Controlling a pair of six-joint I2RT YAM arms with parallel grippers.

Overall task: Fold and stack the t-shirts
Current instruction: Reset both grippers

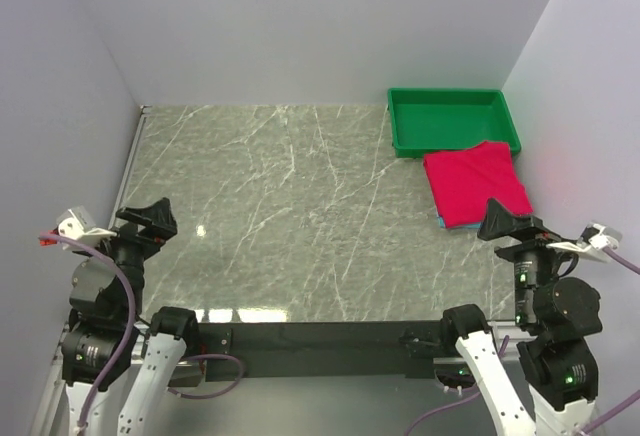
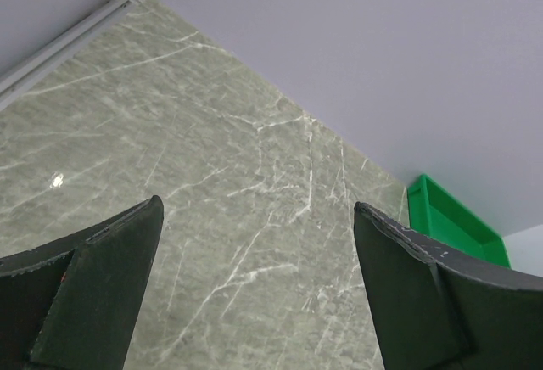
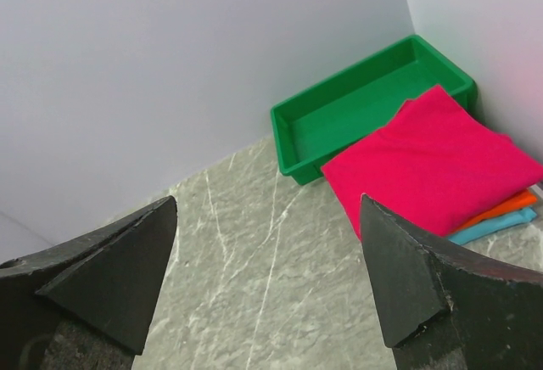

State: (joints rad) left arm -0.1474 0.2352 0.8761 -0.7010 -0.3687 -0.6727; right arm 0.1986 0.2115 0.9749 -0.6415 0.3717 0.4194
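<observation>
Pale lilac walls (image 1: 300,26) are closing in a grey-green table (image 1: 280,216) whose top is gleaming like polished marble, veined with thin white lines. At the far right corner a green plastic tray (image 1: 405,121) is sitting, shallow and rectangular, nothing showing inside it. Just in front of it the folded clothes are lying in one pile: the crimson shirt (image 1: 475,184) is covering the top as a smooth, soft square, its far edge riding up over the tray's near rim. From the right wrist view, the orange shirt (image 3: 501,209) is peeking out beneath it, and the teal shirt (image 3: 496,227) is showing as a thin strip at the bottom.

Both arms are hanging back near their bases. The left pincer (image 1: 150,221) is standing with its jaws wide apart over bare table, gripping nothing. The right pincer (image 1: 512,224) is likewise gaping, hovering just short of the pile's near edge without touching it.

To my eye the folding and stacking are looking finished. Any next move is calling only for a light nudge to square the pile off the rim.
</observation>
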